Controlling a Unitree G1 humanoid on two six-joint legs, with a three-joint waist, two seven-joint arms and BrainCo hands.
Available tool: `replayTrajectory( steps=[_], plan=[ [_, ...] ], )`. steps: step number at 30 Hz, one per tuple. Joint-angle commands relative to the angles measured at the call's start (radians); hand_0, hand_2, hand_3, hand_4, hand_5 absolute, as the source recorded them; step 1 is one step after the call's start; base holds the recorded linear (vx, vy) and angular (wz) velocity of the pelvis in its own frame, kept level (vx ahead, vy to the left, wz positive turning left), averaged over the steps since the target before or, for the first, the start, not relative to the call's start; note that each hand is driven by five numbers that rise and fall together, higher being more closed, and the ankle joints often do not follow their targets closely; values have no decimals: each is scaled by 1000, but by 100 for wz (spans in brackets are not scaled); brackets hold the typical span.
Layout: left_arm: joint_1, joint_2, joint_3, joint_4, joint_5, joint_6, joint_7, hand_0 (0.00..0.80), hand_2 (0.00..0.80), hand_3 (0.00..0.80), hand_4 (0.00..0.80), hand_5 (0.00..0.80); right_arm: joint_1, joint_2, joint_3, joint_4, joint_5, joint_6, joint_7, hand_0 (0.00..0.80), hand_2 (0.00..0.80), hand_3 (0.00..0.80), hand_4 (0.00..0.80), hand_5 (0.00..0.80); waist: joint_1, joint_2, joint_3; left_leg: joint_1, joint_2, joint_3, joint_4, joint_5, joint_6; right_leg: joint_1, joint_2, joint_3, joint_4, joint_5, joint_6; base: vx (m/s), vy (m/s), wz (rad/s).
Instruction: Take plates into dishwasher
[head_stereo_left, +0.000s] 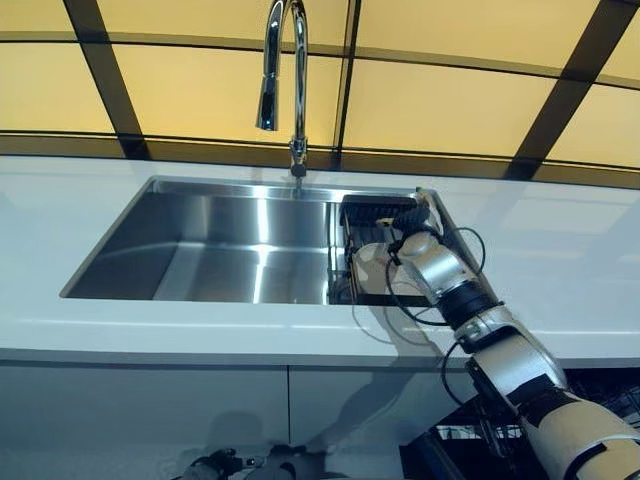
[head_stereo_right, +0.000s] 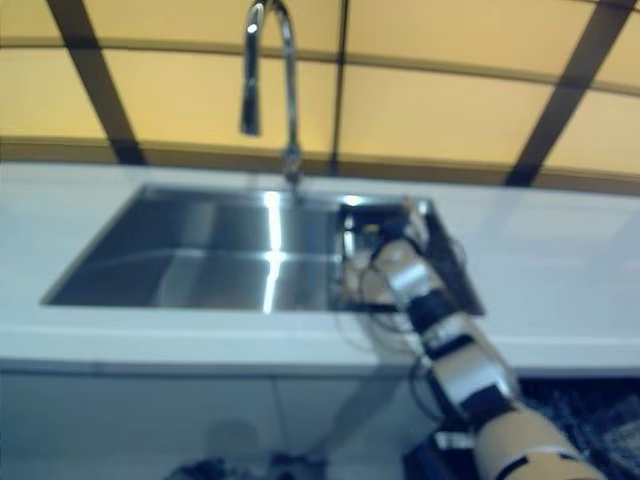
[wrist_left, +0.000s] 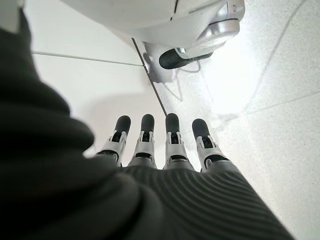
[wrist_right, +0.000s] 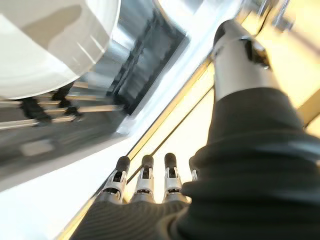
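Plate: a white plate (wrist_right: 47, 45) stands on edge in the dark wire dish rack (head_stereo_left: 375, 215) at the right end of the steel sink (head_stereo_left: 230, 250), right of the tap (head_stereo_left: 283, 75).
Right hand: the right hand (head_stereo_left: 425, 245) is over the rack, right by the plate; its own wrist view shows fingers (wrist_right: 144, 182) straight, nothing in them.
Left hand: the left hand (wrist_left: 165, 150) hangs low by the white cabinet fronts (head_stereo_left: 200, 410), fingers (wrist_left: 172, 137) relaxed, empty.
Handling: likely glazed, stiff, slick, breakable; moderate weight.
Grip: I'd pinch the upper rim, thumb opposite fingers, and lift straight out of the wires.
Destination: dark dishwasher rack (head_stereo_left: 470, 440) shows at lower right, below the counter (head_stereo_left: 560, 290) edge.
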Motion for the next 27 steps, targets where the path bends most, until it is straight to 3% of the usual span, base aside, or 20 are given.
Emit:
replayTrajectory(
  steps=[1, 3, 4, 7, 9, 14, 18, 27],
  plan=[
    [-23, 32, -18, 2, 63, 6, -20, 0, 0, 0, 0, 0, -139, -151, 28, -9, -126, -39, 152, 0, 0, 0, 0, 0, 35, 3, -13, 93, -18, -2, -64, -99, 46, -98, -77, 40, 105, 216, 59, 0, 0, 0],
    [-21, 44, -9, 0, 69, 6, -25, 0, 0, 0, 0, 0, -162, -210, 37, 19, -197, -84, 225, 0, 0, 0, 0, 0, 34, -3, -12, 91, -14, 3, -64, -97, 44, -102, -77, 38, 108, 217, 62, 0, 0, 0],
    [-14, 51, -4, -2, 73, 3, -28, 0, 0, 0, 0, 0, -169, -239, 43, 31, -247, -141, 262, 0, 0, 0, 0, 0, 35, -5, -12, 90, -13, 5, -64, -96, 42, -103, -77, 36, 107, 219, 64, 0, 0, 0],
    [0, 69, 6, -6, 92, -1, -37, 0, 0, 0, 0, 0, -197, -316, 76, 36, -247, -262, 308, 0, 0, 0, 0, 0, 36, -13, -9, 87, -8, 13, -64, -91, 37, -106, -81, 26, 101, 227, 71, 30, -27, -6],
    [19, 77, 11, -7, 108, -9, -39, 0, 0, 0, 0, 0, -197, -360, 83, 20, -245, -302, 358, 0, 0, 0, 0, 0, 34, -16, -7, 86, -4, 23, -64, -91, 35, -106, -82, 20, 95, 227, 73, 46, -36, -5],
    [44, 101, 17, -23, 126, -11, -50, 0, 0, 0, 0, 0, -197, -428, 120, 6, -169, -289, 537, 0, 0, 0, 0, 0, 26, -26, -1, 82, 10, 42, -64, -89, 23, -95, -69, 16, 60, 220, 74, 46, -58, -4],
    [46, 110, 14, -24, 125, -16, -53, 0, 0, 0, 0, 0, -218, -456, 138, 42, -157, -334, 636, 0, 0, 0, 0, 0, 18, -38, 9, 76, 25, 68, -64, -86, 8, -74, -42, 18, 2, 207, 71, 42, -86, -13],
    [1, 125, -24, -81, 108, -29, -50, 0, 0, 0, 0, 0, -246, -440, 179, 78, -132, -364, 731, 0, 0, 0, 0, 0, 21, -54, 85, 7, 67, 85, -64, -47, -18, -93, 25, 36, -63, 151, 58, -32, -100, -22]
  ],
)
